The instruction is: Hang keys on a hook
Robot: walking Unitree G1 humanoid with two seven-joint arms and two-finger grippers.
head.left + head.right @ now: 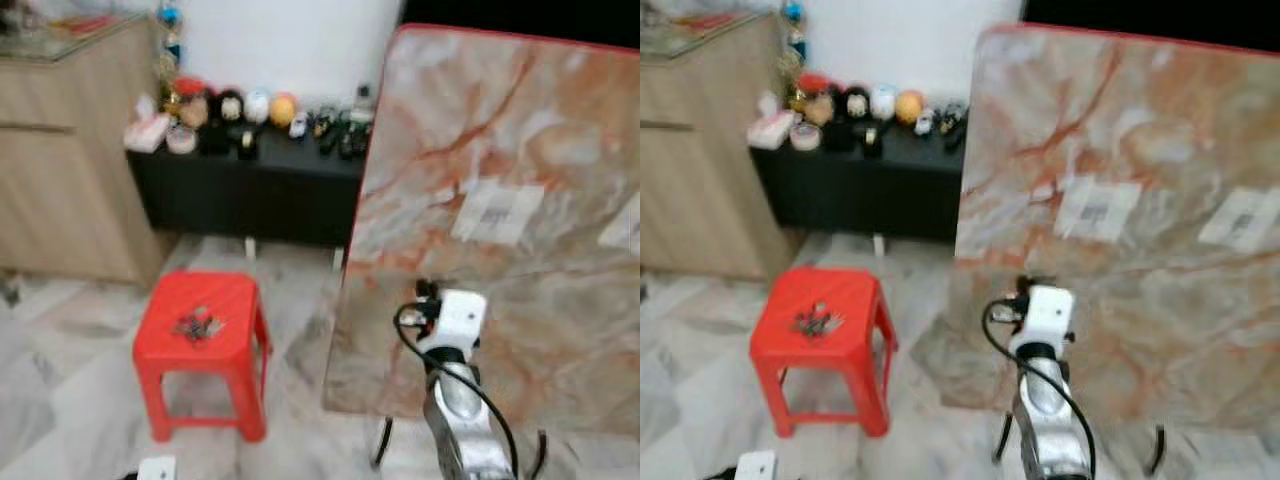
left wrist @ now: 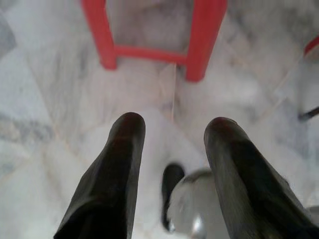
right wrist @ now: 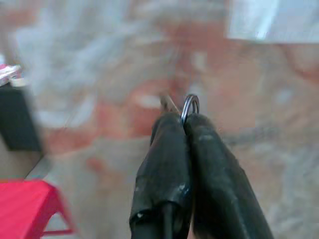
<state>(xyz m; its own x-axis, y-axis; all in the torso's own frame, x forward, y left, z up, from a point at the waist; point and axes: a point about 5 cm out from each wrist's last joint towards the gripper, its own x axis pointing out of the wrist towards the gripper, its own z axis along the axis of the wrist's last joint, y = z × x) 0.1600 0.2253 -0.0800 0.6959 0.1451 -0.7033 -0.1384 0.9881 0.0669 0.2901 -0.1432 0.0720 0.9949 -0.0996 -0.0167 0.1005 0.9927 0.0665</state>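
My right claw (image 3: 184, 119) has its two fingers pressed together, pinching a small metal key ring (image 3: 190, 104) that sticks out above the fingertips. It is raised close in front of the marble-patterned slab (image 1: 500, 200), which stands tilted with a red edge along its left side and top. Another bunch of keys (image 1: 198, 325) lies on the red stool (image 1: 205, 345), left of the slab, with a strip of open marble floor (image 1: 300, 300) between the stool and the slab's red edge. My left claw (image 2: 172, 124) hangs low with fingers spread and nothing between them, above the floor just before the stool's legs. Behind the stool a black desk (image 1: 250, 185) carries small toys (image 1: 240, 108).
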